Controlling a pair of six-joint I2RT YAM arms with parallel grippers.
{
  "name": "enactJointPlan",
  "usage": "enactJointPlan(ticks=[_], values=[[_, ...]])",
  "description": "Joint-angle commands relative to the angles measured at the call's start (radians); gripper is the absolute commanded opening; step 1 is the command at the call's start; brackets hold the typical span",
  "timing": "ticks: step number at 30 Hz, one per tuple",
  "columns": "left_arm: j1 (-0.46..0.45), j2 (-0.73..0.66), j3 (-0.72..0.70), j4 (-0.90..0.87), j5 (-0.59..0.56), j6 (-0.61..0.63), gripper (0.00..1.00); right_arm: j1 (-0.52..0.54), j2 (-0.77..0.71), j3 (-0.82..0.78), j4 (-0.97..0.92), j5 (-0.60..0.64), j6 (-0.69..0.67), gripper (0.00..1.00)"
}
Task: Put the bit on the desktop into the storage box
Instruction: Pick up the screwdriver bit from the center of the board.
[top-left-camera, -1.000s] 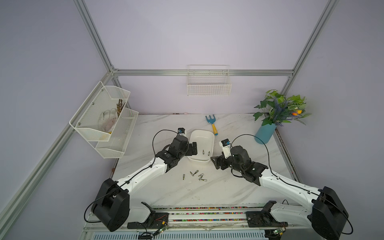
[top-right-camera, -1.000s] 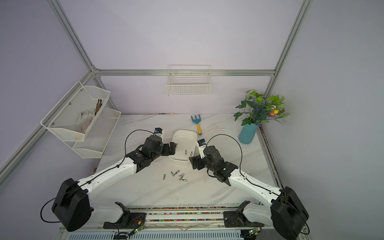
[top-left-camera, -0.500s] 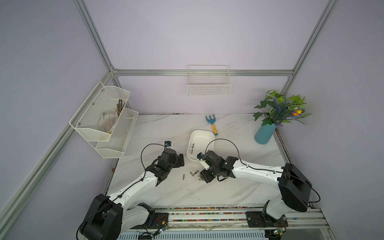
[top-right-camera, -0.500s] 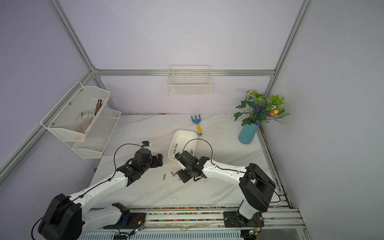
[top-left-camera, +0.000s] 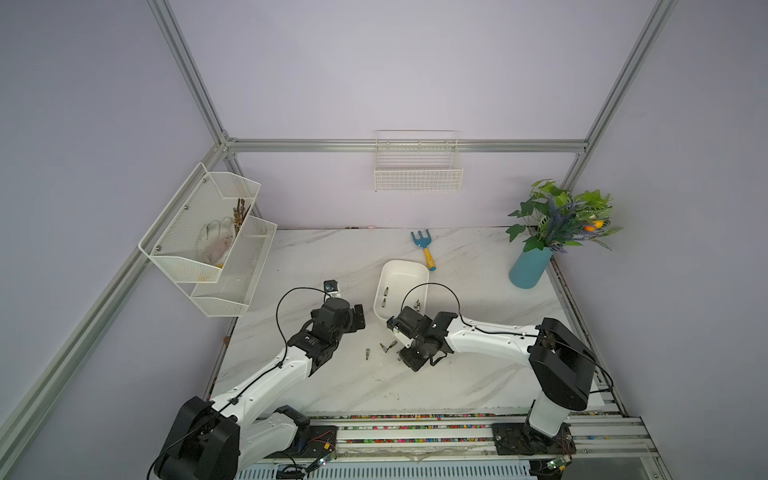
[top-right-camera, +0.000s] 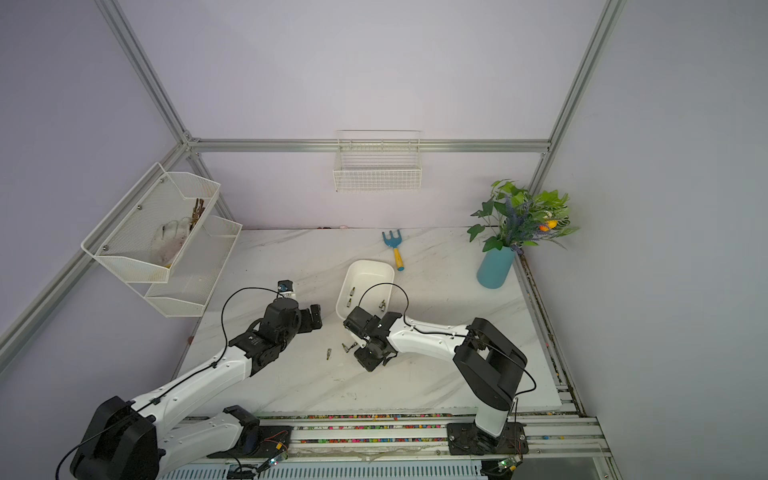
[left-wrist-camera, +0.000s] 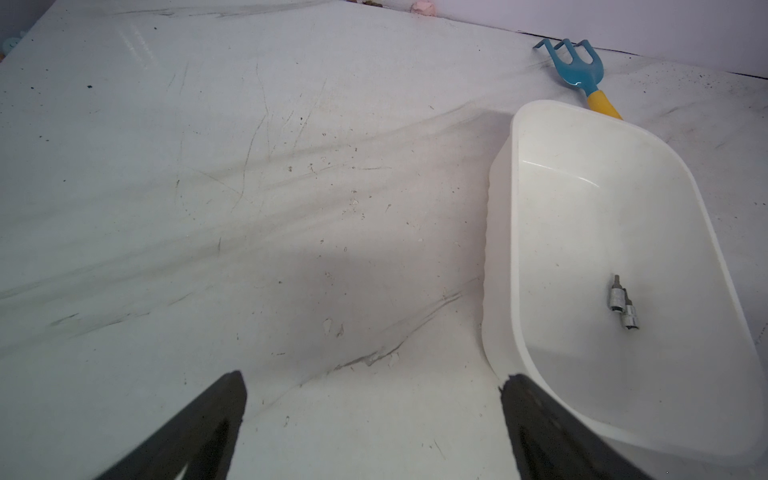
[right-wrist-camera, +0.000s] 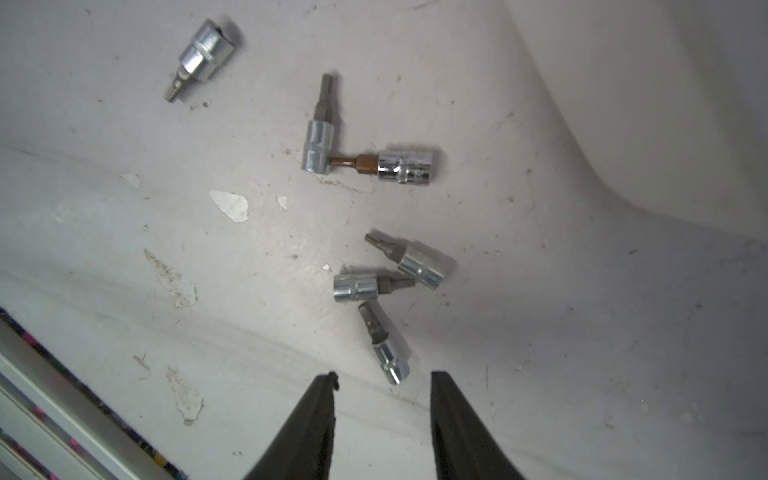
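Several chrome socket bits lie on the marble desktop (right-wrist-camera: 124, 291) in the right wrist view. The nearest bit (right-wrist-camera: 388, 357) lies just ahead of my right gripper (right-wrist-camera: 382, 376). Its jaws stand a narrow gap apart, with nothing between them. In a top view two bits (top-left-camera: 368, 353) (top-left-camera: 388, 345) show beside my right gripper (top-left-camera: 409, 357), which points down at the desktop. The white storage box (top-left-camera: 422, 274) stands just behind it, with a few bits (left-wrist-camera: 621, 303) inside. My left gripper (left-wrist-camera: 374, 386) hovers wide open and holds nothing, left of the box's near corner (left-wrist-camera: 498, 357).
A blue hand rake with a yellow handle (top-left-camera: 424, 247) lies behind the box. A teal vase with a plant (top-left-camera: 530, 268) stands at the back right. A mesh rack (top-left-camera: 208, 245) hangs on the left wall, a wire basket (top-left-camera: 417, 174) on the back wall.
My right arm swung from beside the box down over the bits on the desktop, and its jaws narrowed. My left gripper drew back from the box toward the front left and stayed open.
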Motion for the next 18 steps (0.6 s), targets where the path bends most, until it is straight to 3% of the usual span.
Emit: enactJointPlan(ticks=[1, 18], values=[[0.01, -0.016, -0.006, 0.031, -0.026, 0.018, 1.0, 0.012, 0.027, 0.023, -0.026, 0.003, -0.009, 0.4], [0.013, -0.012, -0.004, 0.031, -0.02, 0.015, 1.0, 0.022, 0.075, 0.044, -0.039, 0.016, -0.018, 0.3]])
